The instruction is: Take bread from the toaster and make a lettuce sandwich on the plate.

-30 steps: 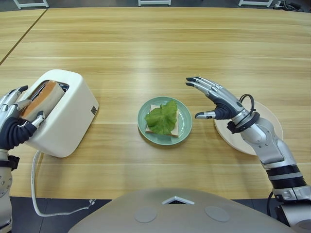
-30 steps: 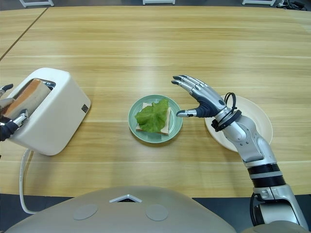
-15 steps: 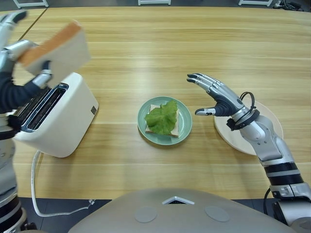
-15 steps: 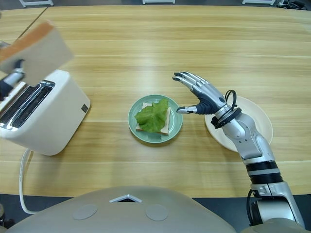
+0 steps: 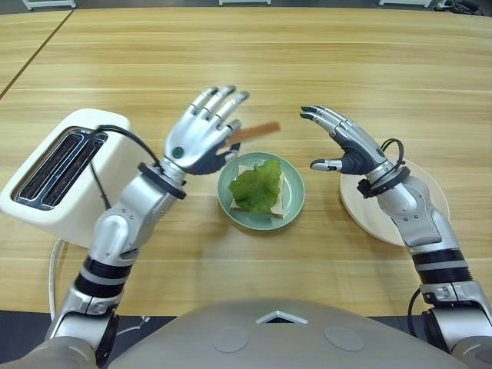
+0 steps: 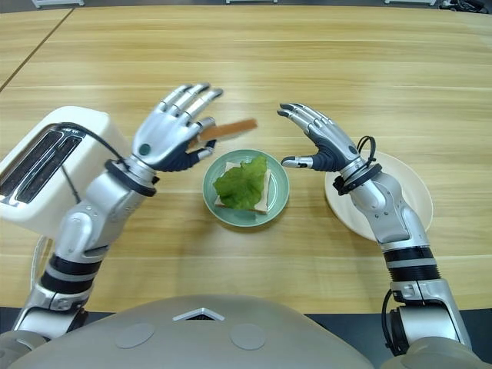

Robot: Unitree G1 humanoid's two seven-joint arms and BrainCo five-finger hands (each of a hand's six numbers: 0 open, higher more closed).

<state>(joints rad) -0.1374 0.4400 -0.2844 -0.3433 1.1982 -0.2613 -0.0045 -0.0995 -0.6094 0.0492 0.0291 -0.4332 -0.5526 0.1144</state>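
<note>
My left hand [image 5: 198, 138] hangs just left of and above the green plate [image 5: 295, 206], holding a toasted bread slice [image 5: 257, 131] whose brown edge pokes out to the right over the plate's far rim. On the plate lies a bread slice [image 5: 284, 201] with a lettuce leaf [image 5: 257, 184] on top. The white toaster [image 5: 46, 201] stands at the left with both slots empty. My right hand [image 5: 346, 144] is raised to the right of the plate, open with fingers spread and holding nothing.
A cream plate [image 5: 424, 206] lies at the right under my right forearm. The toaster's white cable [image 5: 54, 292] runs off the table's near edge at the left. Bare wooden table [image 5: 269, 61] stretches behind everything.
My left hand lifted the bread slice out of the toaster and carried it right, from above the toaster to the green plate's far edge. The right hand rose slightly.
</note>
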